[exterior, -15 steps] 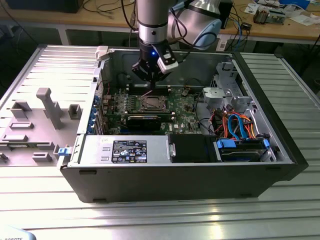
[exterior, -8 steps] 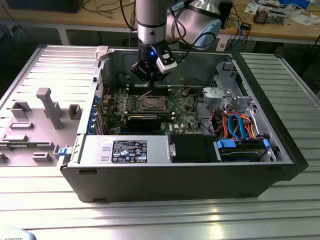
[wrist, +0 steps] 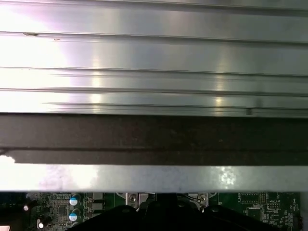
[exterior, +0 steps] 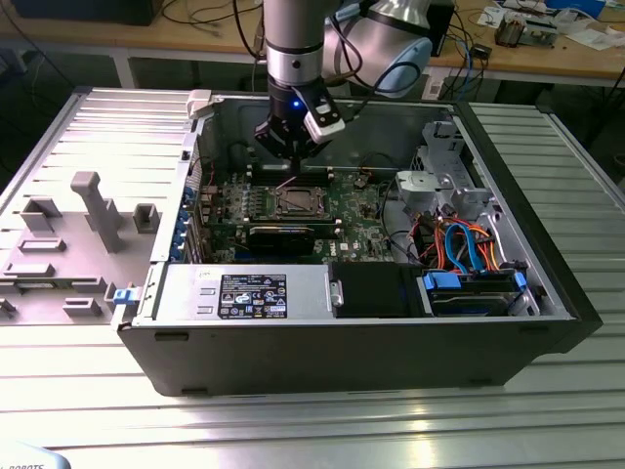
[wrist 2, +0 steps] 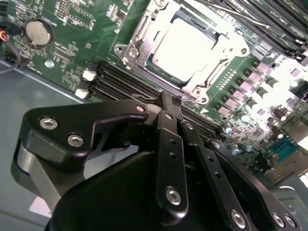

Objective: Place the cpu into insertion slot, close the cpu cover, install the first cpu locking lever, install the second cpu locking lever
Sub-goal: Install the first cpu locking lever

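Observation:
The cpu point(wrist 2: 185, 45) lies flat in the insertion slot point(exterior: 296, 202) on the green board, its silver top showing. The cpu cover point(wrist 2: 144, 33) is down around the cpu, framing it through its window. My gripper point(wrist 2: 172, 100) hovers just beside one edge of the socket, its fingers point(wrist 2: 166, 139) pressed together with nothing between them. In the exterior view my gripper point(exterior: 290, 179) hangs a little above the board, just behind the socket. I cannot tell whether the thin wire levers along the socket's sides are latched.
The board lies inside an open computer case point(exterior: 342, 342) on a ribbed metal table. A long black card point(exterior: 293, 234) sits in front of the socket, black memory slots point(wrist 2: 120, 82) beside it. Drive cage and coloured cables point(exterior: 459, 244) fill the exterior view's right. Case wall point(wrist: 154, 139) rises close behind.

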Tool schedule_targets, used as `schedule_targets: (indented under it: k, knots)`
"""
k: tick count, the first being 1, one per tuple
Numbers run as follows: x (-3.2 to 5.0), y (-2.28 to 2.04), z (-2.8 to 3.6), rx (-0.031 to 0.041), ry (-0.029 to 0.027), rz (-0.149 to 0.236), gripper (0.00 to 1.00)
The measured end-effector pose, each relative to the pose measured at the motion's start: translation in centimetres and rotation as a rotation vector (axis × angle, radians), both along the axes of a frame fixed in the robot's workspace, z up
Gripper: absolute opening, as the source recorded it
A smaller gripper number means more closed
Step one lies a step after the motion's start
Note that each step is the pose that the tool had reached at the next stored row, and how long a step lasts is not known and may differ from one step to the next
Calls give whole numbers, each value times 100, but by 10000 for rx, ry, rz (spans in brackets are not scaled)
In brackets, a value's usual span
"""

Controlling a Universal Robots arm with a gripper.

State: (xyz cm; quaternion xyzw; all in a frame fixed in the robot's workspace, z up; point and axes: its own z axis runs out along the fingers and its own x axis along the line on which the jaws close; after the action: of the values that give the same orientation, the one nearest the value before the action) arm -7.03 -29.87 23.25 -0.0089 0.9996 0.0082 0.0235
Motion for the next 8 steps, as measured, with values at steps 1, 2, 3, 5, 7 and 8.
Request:
schedule_targets:
  k: [1, 2, 3, 5, 7, 8]
  knots:
    - [17, 3, -1, 0, 0, 0, 11]
    - [30, 6, -2, 1, 0, 2, 11]
    - [40, 8, -3, 1, 0, 2, 11]
    - [58, 13, -5, 0, 1, 4, 11]
    - [74, 19, -8, 0, 0, 5, 11]
    - [86, 26, -14, 1, -1, 6, 11]
